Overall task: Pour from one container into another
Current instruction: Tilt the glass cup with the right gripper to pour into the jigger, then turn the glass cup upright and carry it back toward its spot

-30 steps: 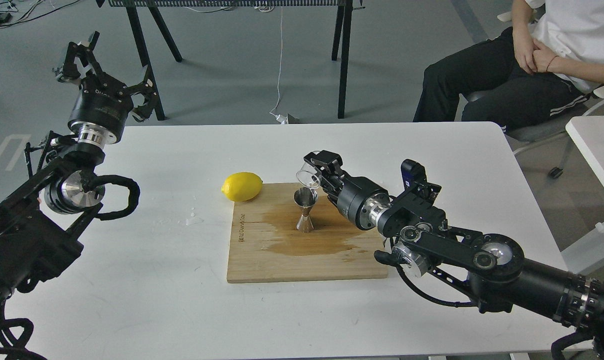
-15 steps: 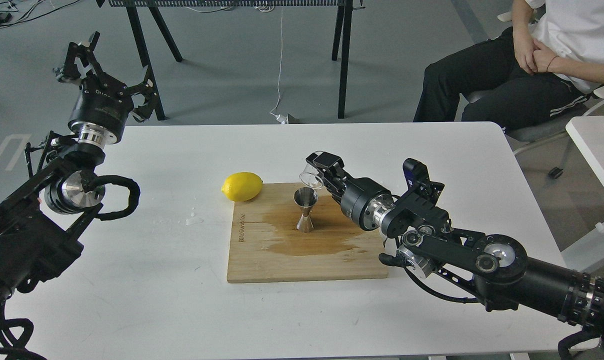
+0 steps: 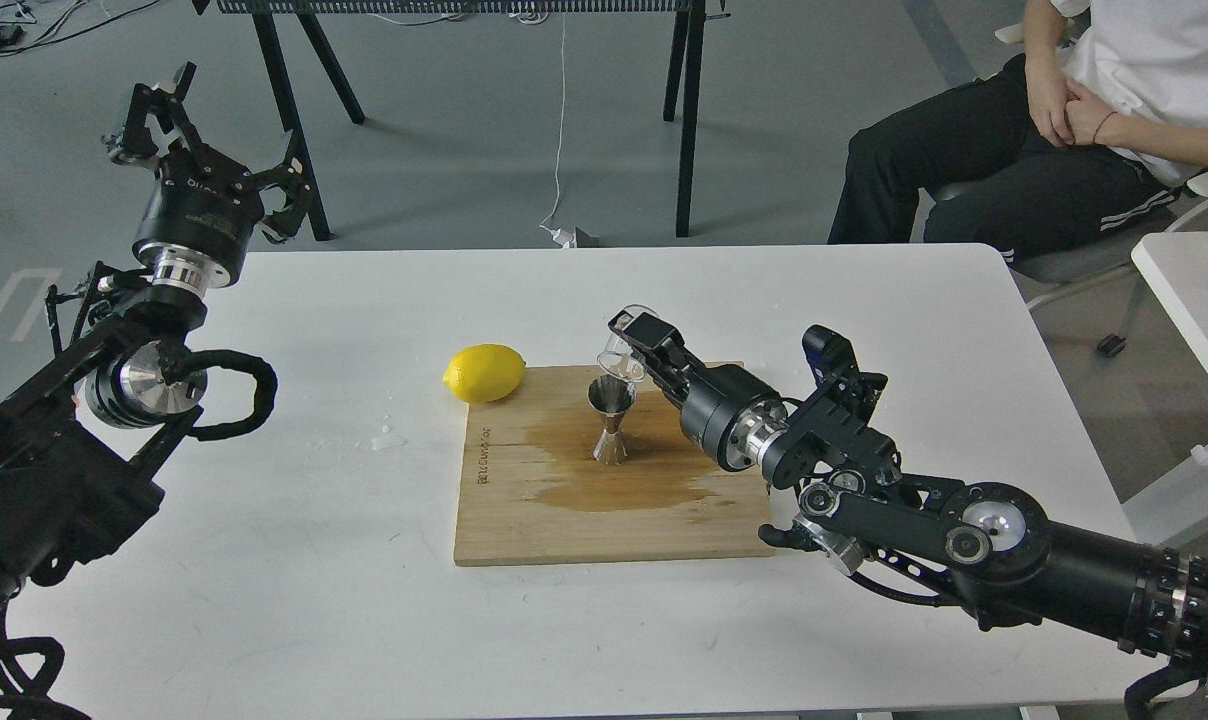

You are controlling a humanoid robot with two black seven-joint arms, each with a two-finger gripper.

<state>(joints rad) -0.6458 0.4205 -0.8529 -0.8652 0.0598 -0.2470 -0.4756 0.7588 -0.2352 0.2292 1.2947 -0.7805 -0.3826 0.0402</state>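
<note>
A small clear glass cup (image 3: 624, 352), tipped mouth-down to the left, hangs just above the steel jigger (image 3: 611, 420) standing upright on a wet wooden board (image 3: 604, 520). The right tool (image 3: 636, 340) is clamped on the cup. The left tool (image 3: 209, 140), fingers spread and empty, hovers far left of the bench (image 3: 314, 600).
</note>
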